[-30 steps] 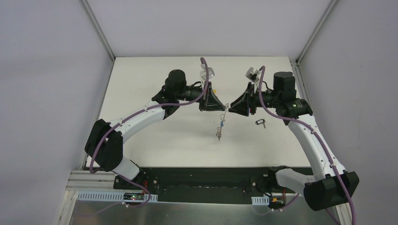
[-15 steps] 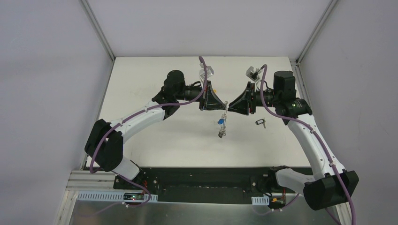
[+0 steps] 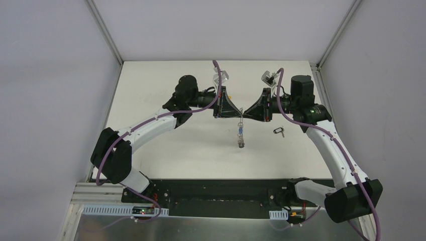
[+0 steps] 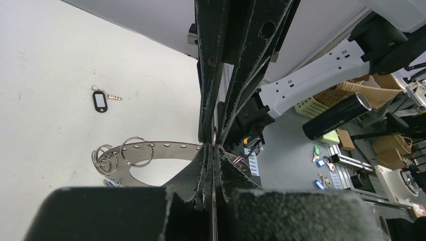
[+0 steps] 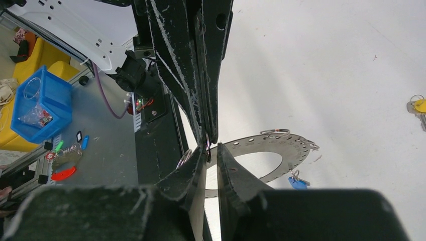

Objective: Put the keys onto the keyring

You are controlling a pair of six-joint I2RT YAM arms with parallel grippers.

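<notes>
Scene: I have both arms meeting tip to tip over the middle of the worktop (image 3: 201,155), with the keyring (image 3: 241,131) hanging edge-on between them.
Left tool (image 4: 213,156): pinched shut on the keyring's rim; the ring hangs from it.
Right tool (image 5: 212,153): narrow, its fingers either side of the same rim. I cannot tell whether it grips.
On the ring: a blue key (image 5: 297,182) hangs from the rim, lower right of the right wrist view. Bare wire loops (image 4: 136,151) show in the left wrist view.
Off the ring: a black-tagged key (image 3: 279,131) lies on the worktop just right of centre, beside the right arm. A yellow key (image 5: 419,106) sits at the right edge of the right wrist view.
Step, as I read it: handing the ring from the left tool to the right.
Next move: close the right tool on the rim, then open the left tool to let go of the ring.
In the way: both tools crowd one spot, and the hanging ring may swing.
</notes>
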